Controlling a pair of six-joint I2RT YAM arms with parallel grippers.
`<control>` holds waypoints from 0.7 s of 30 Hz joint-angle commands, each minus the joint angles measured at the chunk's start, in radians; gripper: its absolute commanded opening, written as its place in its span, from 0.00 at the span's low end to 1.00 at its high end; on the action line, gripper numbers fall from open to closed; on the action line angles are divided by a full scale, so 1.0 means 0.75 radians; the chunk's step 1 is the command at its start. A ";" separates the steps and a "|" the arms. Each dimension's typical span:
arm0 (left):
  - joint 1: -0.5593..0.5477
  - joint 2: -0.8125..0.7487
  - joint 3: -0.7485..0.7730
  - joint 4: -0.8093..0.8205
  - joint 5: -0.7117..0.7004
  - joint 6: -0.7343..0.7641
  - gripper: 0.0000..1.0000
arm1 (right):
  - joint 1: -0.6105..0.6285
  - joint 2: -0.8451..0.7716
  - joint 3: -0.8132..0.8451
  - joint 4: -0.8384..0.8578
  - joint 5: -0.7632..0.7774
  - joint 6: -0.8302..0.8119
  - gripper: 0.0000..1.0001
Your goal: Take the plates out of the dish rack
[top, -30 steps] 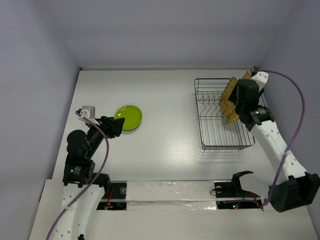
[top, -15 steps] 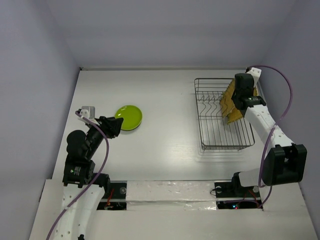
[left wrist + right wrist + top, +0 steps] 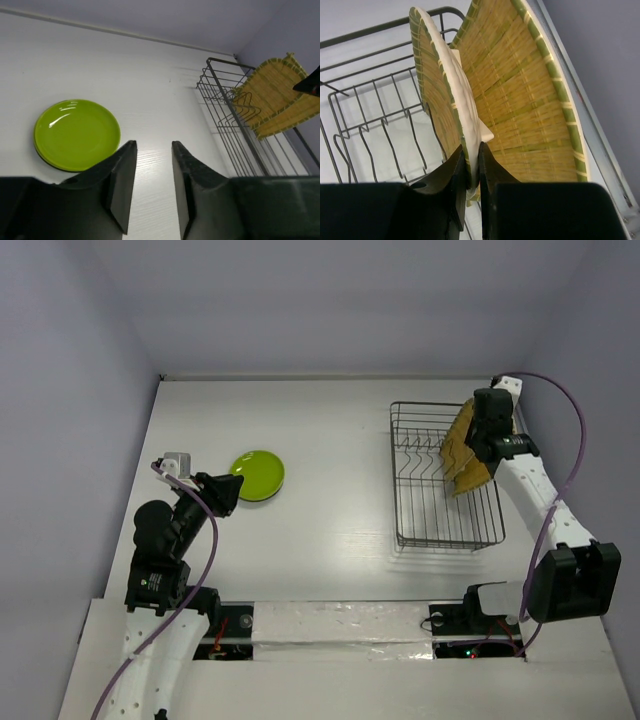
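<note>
Nearest the front edge of the table [image 3: 330, 440], on its left side, the left gripper [image 3: 226, 492] hangs just above the surface with its two fingers [image 3: 121, 182] spread apart and nothing between them. Just beyond its fingertips the green plate [image 3: 258, 475] lies flat and right way up on the left half of the table, apart from the gripper and well apart from everything on the right; in the left wrist view the plate [image 3: 76, 134] sits to the left of the gap between the fingers. Further back on the right half, close to the right edge, stands the dish rack [image 3: 430, 525], a dark wire frame with upright prongs, its near part bare. In its far right part two bamboo plates stand on edge, leaning against each other. The right gripper [image 3: 482, 436] reaches over from the right edge, a purple cable [image 3: 580, 455] looping along its arm, and its fingers [image 3: 457, 172] are pressed together on the upper rim of the woven plate [image 3: 437, 85], the one of the pair nearer the middle of the rack. The second woven plate [image 3: 520, 100] rests behind it against the rack's right wall, touching the first.
</note>
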 commanded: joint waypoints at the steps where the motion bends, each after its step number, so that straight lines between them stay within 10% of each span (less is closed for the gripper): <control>1: -0.003 -0.015 -0.005 0.049 -0.009 0.002 0.33 | 0.009 -0.138 0.190 0.098 0.019 -0.003 0.00; 7: -0.003 -0.011 -0.007 0.053 -0.013 -0.002 0.54 | 0.021 -0.160 0.350 0.031 0.015 -0.033 0.00; 21: -0.003 -0.009 -0.005 0.051 -0.019 -0.004 0.51 | 0.033 -0.074 0.397 0.037 -0.018 -0.023 0.00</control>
